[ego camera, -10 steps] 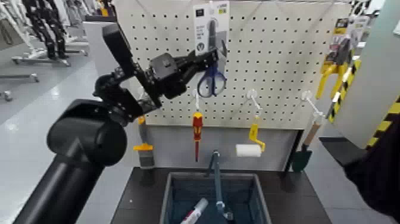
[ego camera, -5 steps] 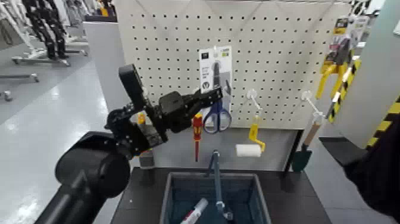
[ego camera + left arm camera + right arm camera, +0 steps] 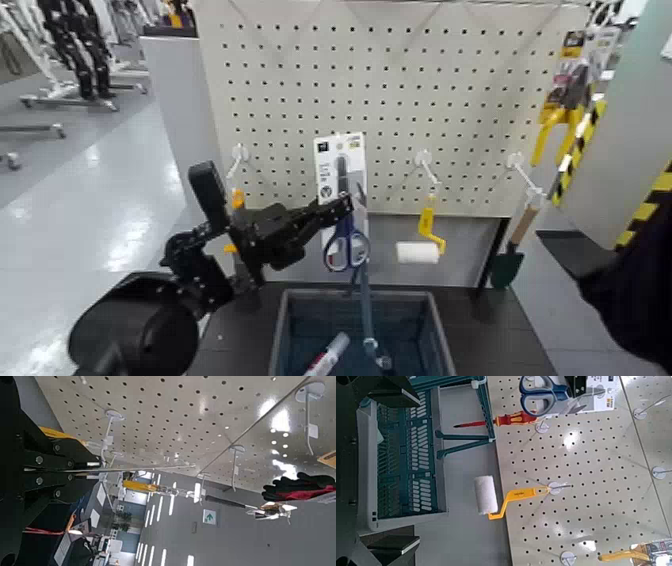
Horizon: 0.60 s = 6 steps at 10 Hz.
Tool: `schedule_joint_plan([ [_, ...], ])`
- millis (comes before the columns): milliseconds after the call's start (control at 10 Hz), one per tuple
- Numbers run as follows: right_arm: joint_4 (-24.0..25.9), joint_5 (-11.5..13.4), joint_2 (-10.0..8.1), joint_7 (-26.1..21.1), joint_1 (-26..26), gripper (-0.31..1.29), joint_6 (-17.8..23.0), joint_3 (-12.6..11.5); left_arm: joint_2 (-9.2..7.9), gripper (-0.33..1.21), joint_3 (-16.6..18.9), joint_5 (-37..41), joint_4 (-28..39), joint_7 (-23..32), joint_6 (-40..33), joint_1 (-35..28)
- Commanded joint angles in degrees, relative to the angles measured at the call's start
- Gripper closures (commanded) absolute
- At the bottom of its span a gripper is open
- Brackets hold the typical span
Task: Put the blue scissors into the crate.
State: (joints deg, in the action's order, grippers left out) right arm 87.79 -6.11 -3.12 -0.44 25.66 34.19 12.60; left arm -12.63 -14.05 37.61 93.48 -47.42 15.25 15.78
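In the head view, clenched left fingers [image 3: 343, 207] grip blue-handled, dark-bladed scissors [image 3: 346, 248] on white card.

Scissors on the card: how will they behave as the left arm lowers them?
The scissors will likely move stiffly with their flat card, which shows no sag. Held across its middle by the left gripper, the tall card might swivel or catch the crate's rim.
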Motion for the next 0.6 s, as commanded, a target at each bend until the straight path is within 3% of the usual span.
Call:
schedule_joint_plan([
  [100, 0.0, 0.0, 0.04, 0.0, 0.0, 0.1, -0.1, 0.0, 0.15, 1.17, 2.2, -1.3, 0.9, 0.0, 1.9, -2.5],
  [600, 0.0, 0.0, 0.04, 0.0, 0.0, 0.1, -0.1, -0.1, 0.5, 1.17, 3.6, -4.8, -1.6, -0.4, 3.9, -4.9],
])
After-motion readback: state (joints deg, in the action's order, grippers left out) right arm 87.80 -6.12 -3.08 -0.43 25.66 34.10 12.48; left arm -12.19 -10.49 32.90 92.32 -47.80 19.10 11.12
